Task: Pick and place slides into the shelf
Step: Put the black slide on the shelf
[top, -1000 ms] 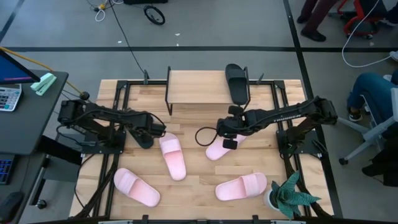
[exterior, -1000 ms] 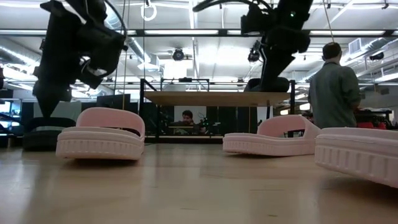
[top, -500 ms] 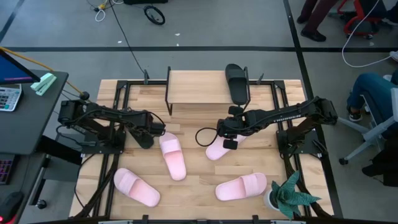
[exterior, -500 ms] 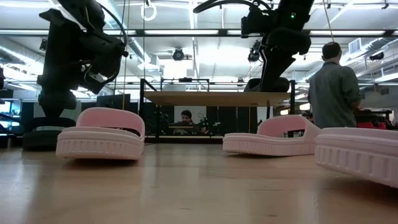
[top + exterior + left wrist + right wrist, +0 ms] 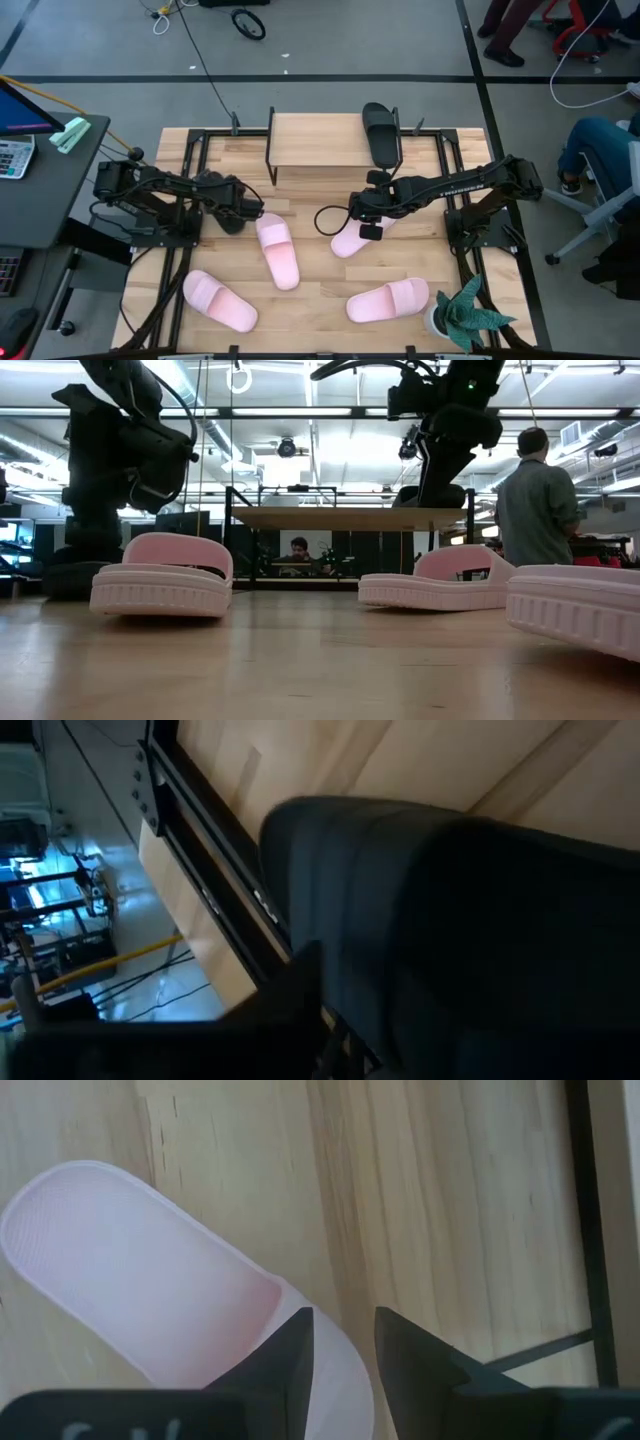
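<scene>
Overhead and table-level views of a wooden tabletop (image 5: 320, 285) carrying the shelf (image 5: 318, 140) at its far edge. Black slide (image 5: 380, 132) lying across the right end of the shelf's top board, toe pointing away from the arms. Four pink slides resting flat on the tabletop:

- centre-left pink slide (image 5: 278, 250), just beside the left gripper
- centre-right pink slide (image 5: 348, 240), under the right gripper
- near-left pink slide (image 5: 220, 300), toward the front left corner
- near-right pink slide (image 5: 388, 300), close to a potted plant (image 5: 460, 315)

Left gripper (image 5: 237, 205) lowered near the tabletop, in front of the shelf's left end. Second black slide (image 5: 65, 575) seen at table level directly below that arm. Left wrist view filled by a dark rounded mass. Grip state on this side not discernible.

Right gripper (image 5: 362, 218) poised over the rim of the centre-right pink slide, raised clear of it at table level. Fingers (image 5: 300, 1350) parted by a narrow gap with bare wood visible between them, grasping nothing.

Person (image 5: 535, 500) standing in the room beyond the table
</scene>
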Robot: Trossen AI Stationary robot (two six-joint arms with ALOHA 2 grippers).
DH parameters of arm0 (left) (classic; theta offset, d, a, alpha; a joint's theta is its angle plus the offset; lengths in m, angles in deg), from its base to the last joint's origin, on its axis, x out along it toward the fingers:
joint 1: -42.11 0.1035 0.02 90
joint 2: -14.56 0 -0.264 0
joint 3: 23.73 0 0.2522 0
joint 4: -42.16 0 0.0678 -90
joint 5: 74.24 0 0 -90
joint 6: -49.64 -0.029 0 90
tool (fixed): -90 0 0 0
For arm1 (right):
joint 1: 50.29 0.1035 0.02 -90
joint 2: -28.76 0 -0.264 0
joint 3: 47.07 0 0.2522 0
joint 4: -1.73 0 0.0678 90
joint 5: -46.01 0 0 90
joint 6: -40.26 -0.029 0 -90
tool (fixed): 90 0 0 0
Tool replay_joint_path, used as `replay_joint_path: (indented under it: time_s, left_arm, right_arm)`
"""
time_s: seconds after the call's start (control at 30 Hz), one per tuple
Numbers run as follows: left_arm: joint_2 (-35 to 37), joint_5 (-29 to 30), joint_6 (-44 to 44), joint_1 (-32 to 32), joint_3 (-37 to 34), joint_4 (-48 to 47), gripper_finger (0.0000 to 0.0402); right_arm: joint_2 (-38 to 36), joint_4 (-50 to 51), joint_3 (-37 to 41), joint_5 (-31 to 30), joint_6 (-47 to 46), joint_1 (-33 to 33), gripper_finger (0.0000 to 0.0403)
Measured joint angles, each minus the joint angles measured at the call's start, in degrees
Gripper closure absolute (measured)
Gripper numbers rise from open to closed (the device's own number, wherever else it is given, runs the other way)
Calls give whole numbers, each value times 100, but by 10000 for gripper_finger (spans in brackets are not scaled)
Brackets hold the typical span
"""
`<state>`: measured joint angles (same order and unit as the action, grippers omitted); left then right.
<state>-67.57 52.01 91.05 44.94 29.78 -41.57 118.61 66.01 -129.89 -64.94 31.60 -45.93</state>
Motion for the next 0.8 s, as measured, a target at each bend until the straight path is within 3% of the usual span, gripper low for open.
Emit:
replay_joint_path:
  time_s: [0.1,0.33,0.47,0.63,0.8]
  left_arm:
    - [0,10,2,-2,2,-4,383]
    - [0,-204,-50,-154,494,-299,394]
    - [0,-234,168,-506,1451,-1074,394]
    - [0,-302,525,-1188,2968,-2006,395]
    - [4,-447,83,-1756,4372,-1990,396]
  right_arm:
    - [-1,-1,0,0,8,-2,289]
    - [-3,18,0,0,-62,4,288]
    - [-38,407,-2,12,-478,122,288]
    - [-274,1386,-4,88,-2004,501,288]
    - [-607,1515,-4,-151,-2847,1079,288]
